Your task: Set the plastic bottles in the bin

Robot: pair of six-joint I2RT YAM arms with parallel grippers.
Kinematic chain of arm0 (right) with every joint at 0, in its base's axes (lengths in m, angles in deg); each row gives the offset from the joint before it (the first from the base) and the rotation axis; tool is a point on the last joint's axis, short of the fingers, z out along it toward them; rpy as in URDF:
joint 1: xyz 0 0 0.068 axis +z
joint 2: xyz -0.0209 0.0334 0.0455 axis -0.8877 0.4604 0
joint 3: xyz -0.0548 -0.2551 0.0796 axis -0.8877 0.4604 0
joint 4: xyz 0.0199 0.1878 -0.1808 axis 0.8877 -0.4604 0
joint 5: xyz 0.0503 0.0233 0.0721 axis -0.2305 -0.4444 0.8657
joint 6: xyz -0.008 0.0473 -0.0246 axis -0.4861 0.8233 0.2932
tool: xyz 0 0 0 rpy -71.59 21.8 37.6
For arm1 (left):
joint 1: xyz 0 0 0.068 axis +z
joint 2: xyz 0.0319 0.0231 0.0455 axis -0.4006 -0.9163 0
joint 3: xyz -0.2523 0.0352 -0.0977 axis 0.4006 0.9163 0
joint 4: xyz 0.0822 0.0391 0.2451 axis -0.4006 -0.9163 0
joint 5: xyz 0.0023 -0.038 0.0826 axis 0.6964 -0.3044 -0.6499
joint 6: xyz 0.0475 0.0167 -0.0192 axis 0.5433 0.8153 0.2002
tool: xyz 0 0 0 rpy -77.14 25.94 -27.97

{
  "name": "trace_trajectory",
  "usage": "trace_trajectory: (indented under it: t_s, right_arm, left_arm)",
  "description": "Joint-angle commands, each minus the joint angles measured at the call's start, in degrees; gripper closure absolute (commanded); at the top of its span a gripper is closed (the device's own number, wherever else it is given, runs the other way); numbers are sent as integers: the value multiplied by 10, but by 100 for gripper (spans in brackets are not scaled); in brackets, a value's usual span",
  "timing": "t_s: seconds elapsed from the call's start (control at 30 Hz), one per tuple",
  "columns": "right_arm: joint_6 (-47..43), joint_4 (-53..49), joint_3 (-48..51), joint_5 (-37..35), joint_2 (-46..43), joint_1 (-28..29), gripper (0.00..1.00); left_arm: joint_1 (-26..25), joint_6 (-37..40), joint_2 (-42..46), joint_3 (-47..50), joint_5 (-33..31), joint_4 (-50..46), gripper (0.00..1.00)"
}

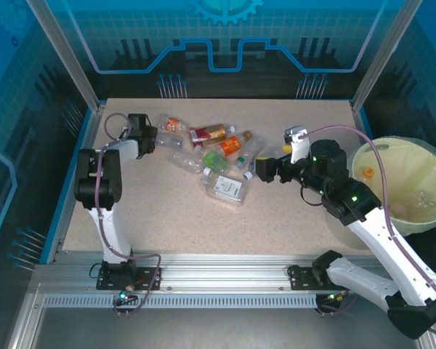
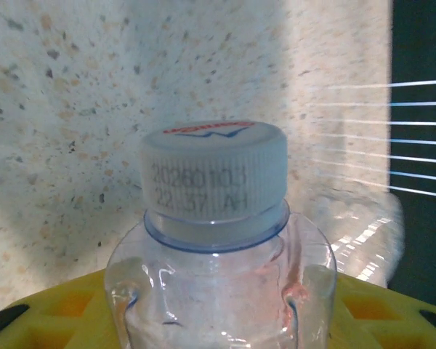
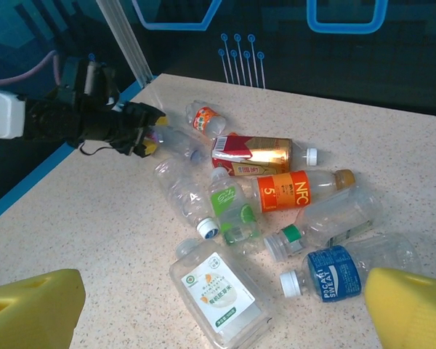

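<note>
Several plastic bottles lie in a heap mid-table. My left gripper is at the heap's far-left end, shut on a clear white-capped bottle, whose sides dent between the yellow fingers. From the right wrist view that gripper grips this bottle low over the table. My right gripper hovers open at the heap's right side; its fingertips frame a white-labelled square bottle and a blue-labelled one. The bin stands off the table's right edge.
Orange, red and green labelled bottles lie touching each other in the heap. The table's near half is bare speckled surface. A blue rail runs along the left edge, with glass panels behind.
</note>
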Motion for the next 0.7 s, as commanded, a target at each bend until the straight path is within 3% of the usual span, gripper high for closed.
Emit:
trace_trajectory:
  t_s: [0.0, 0.3, 0.67]
  right_arm:
    - [11, 24, 12, -20, -16, 9, 0]
    - [31, 46, 24, -44, -5, 9, 0]
    - [65, 57, 3, -2, 48, 9, 0]
  left_arm:
    - [7, 43, 79, 39, -22, 92, 51]
    - [-33, 138, 228, 131, -14, 161, 52]
    - [-160, 241, 360, 176, 13, 178, 54]
